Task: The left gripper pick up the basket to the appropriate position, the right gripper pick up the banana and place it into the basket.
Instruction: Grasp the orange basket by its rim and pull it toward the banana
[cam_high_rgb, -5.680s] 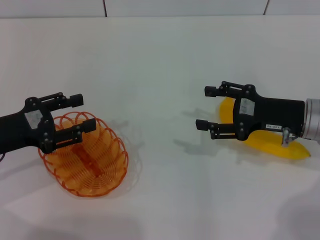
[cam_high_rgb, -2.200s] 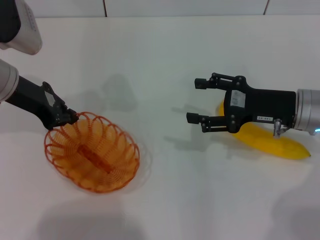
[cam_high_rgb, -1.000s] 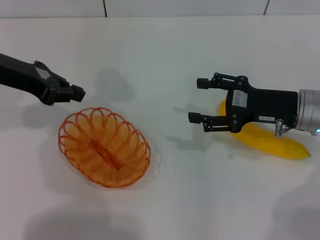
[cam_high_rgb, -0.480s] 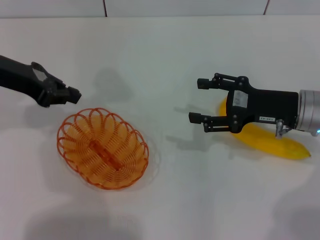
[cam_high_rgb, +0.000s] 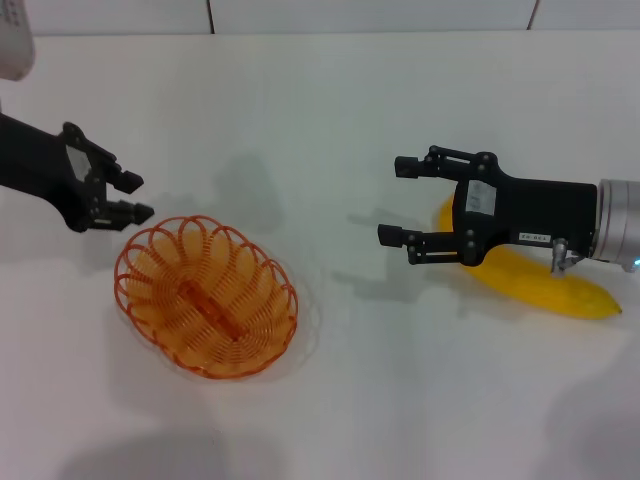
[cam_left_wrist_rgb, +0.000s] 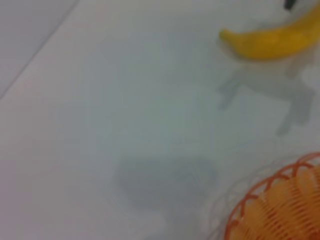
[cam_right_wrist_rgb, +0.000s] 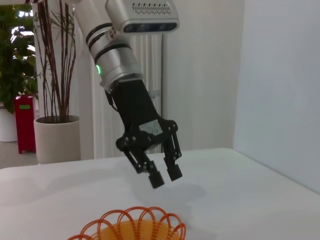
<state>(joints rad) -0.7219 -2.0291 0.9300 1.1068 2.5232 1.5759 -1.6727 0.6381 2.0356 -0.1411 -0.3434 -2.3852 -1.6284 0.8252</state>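
Plainly, orange wire-loop basket (cam_high_rgb: 206, 295) sits free (left end effector (cam_high_rgb: 128, 196) parted, empty).

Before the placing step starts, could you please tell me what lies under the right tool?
The banana lies on the table under the open right tool. Part of it is covered by the tool's body; most of its length shows.

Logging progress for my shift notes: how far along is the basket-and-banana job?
Done: the basket sits on the table, released; the left tool hovers just beside its rim, slightly open. In hand: nothing; the right tool hangs open over the banana, which lies on the table. Left: grasp the banana and place it in the basket.
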